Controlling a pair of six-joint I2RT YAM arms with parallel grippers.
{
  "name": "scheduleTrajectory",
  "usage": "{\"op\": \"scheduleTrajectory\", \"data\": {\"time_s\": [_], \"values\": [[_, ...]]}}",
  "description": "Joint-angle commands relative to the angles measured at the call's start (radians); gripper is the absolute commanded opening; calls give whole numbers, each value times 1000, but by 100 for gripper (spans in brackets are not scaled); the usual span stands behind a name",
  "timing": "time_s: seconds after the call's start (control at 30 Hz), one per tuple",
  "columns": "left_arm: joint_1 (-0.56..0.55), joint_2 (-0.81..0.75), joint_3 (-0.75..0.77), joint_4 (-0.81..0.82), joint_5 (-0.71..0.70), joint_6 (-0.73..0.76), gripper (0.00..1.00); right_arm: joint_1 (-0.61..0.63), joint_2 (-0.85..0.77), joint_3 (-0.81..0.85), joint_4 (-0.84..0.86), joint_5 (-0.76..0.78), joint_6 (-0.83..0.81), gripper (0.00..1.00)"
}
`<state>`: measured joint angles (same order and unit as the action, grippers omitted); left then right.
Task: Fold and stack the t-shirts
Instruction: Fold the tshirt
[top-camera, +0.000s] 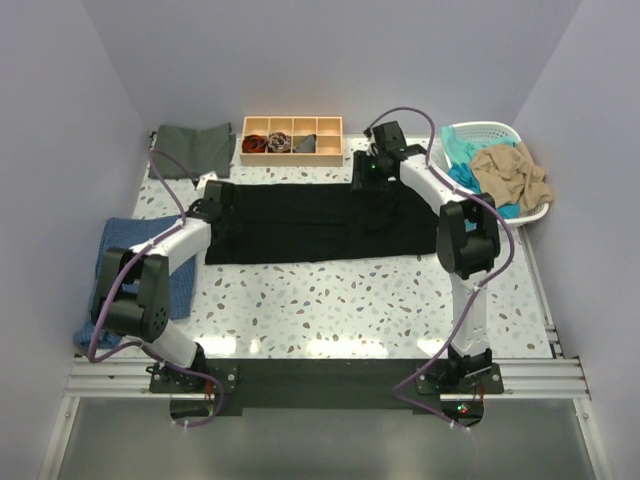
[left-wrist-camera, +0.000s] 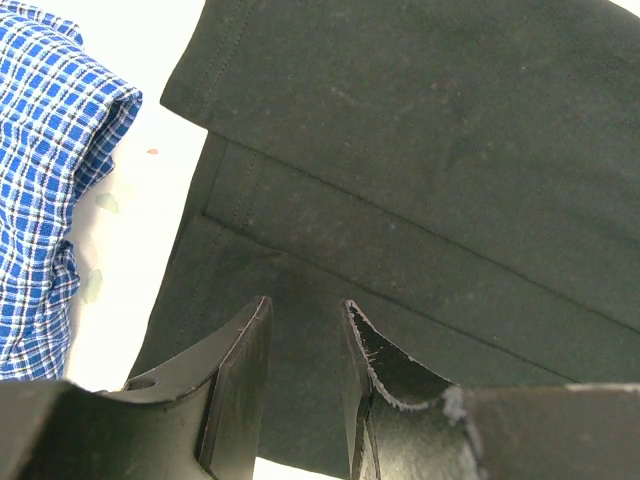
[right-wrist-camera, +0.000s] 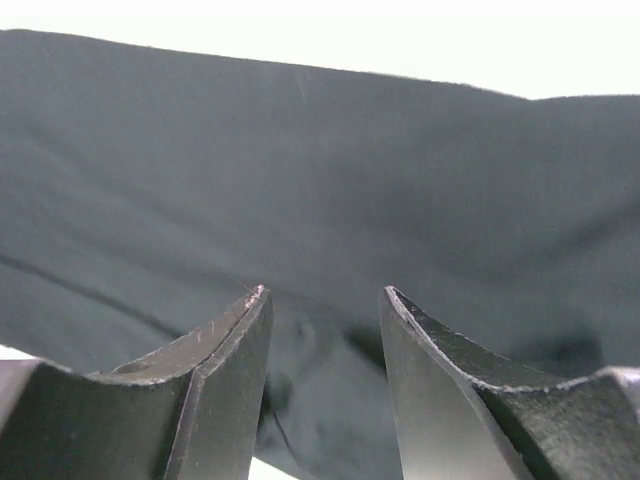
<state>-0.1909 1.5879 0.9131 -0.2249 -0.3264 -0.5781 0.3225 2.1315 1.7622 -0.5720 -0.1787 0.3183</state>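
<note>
Top external view showed the large black soft t-shirt (top-camera: 300, 225) lying flat as a long folded band across the speckled white surface (top-camera: 350, 300), with left fingers (left-wrist-camera: 235, 370) and right fingers (right-wrist-camera: 220, 380) parted and empty over its left end and far edge, likely positioned for the next fold.

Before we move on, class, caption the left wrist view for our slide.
Open left gripper above the folded black t-shirt, blue checked cloth lying beside it.
</note>
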Motion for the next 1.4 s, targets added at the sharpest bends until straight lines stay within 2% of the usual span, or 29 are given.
{"op": "scheduleTrajectory", "data": {"time_s": [0.0, 0.2, 0.3, 0.4, 0.53, 0.83, 1.17, 1.37], "values": [[-2, 3, 33, 22, -20, 32, 38, 4, 64, 134, -59, -36, -24, 51], [-2, -23, 36, 27, -14, 35, 38, 3, -198, -108, 46, 90, -36, 54], [-2, -29, 30, 41, 4, 35, 38, 4, -301, -190, 0, 175, -47, 55], [-2, -31, 27, 42, 18, 32, 38, 3, -369, -268, -23, 273, -54, 55], [-4, -42, 15, 42, 24, 35, 38, -7, -423, -362, -22, 303, -45, 56], [-7, -51, 9, 44, 24, 37, 38, -45, -410, -471, 6, 309, -33, 55], [-8, -32, 17, 32, 15, 37, 38, -43, -266, -365, -20, 295, -31, 54], [-8, -22, 20, 32, 7, 37, 38, -43, -205, -319, 38, 243, -45, 55]]}}
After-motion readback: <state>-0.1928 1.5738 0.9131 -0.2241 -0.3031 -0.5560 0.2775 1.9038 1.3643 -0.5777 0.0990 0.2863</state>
